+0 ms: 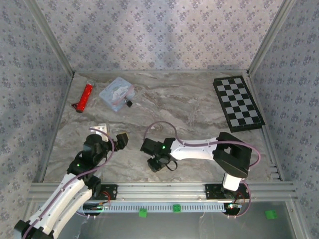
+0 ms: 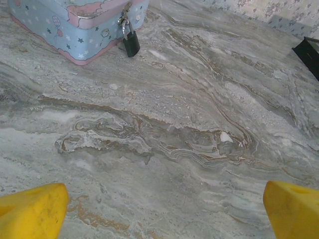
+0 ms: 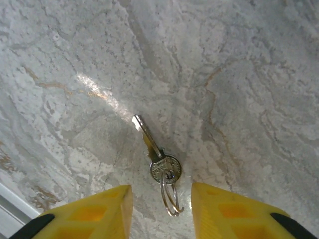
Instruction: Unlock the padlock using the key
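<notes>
The tiny black padlock hangs on the clasp of the pastel blue cartoon tin at the table's far left; from above the padlock sits at the near right corner of the tin. A silver key with a wire ring lies flat on the marble. My right gripper hovers just over it, partly open and closing, with a yellow finger on either side of the ring and touching nothing. My left gripper is open and empty, well short of the padlock. Seen from above, the right gripper points down at mid-table and the left gripper stands to its left.
A red stick-like tool lies left of the tin. A black-and-white checkerboard rests at the far right. Patterned walls on metal posts close in three sides of the table. Bare marble stretches between the tin and the board.
</notes>
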Controlling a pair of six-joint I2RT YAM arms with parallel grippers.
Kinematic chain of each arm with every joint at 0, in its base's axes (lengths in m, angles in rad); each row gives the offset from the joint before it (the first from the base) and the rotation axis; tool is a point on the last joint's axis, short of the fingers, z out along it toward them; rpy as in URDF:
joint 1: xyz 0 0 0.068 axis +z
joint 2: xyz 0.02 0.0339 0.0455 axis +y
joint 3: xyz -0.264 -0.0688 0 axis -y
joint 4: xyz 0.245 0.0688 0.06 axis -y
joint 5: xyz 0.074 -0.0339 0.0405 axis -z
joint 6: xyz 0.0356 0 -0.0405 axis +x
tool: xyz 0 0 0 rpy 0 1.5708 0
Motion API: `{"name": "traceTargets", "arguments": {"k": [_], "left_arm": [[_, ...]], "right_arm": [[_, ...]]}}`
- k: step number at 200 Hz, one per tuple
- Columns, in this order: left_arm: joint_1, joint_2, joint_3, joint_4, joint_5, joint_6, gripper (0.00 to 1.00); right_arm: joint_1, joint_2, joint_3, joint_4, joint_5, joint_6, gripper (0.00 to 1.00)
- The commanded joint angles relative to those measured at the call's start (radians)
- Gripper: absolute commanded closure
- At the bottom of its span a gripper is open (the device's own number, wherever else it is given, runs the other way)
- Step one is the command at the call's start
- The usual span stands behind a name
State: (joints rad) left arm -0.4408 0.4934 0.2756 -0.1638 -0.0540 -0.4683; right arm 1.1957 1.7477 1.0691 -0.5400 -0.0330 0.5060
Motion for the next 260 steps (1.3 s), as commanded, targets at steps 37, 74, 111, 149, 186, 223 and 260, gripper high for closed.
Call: {"name": "traceTargets", "arguments": {"k": [37, 74, 111, 149, 186, 223, 260], "left_arm": [[-0.006, 0.005, 0.012, -0.008, -0.015, -0.003, 0.0], [-0.005, 0.014, 0.014, -0.01, -0.022, -0.001, 0.0], [-0.006, 0.061, 0.018, 0.014, -0.012, -0.003, 0.0], [-0.006, 0.123, 0.031, 0.03, -0.001, -0.002, 0.0], [-0.006, 0.176, 0.043, 0.059, 0.056, 0.012, 0.0], [-0.006, 0.236, 0.08, 0.089, 0.154, -0.059, 0.0], [-0.096, 0.221, 0.077, 0.38, 0.311, -0.322, 0.0]], "right_arm": [[0.013, 0.055, 0.05, -0.084, 0.042, -0.004, 0.79], [0.025, 0.065, 0.058, -0.082, 0.057, -0.004, 0.88], [0.031, 0.025, 0.055, -0.087, 0.111, -0.003, 0.98], [0.03, -0.087, 0.0, -0.066, 0.191, 0.02, 1.0], [0.027, -0.209, -0.063, 0.013, 0.301, 0.038, 1.0], [0.027, -0.341, -0.147, 0.139, 0.432, 0.043, 1.0], [0.033, -0.466, -0.247, 0.315, 0.496, 0.046, 1.0]]}}
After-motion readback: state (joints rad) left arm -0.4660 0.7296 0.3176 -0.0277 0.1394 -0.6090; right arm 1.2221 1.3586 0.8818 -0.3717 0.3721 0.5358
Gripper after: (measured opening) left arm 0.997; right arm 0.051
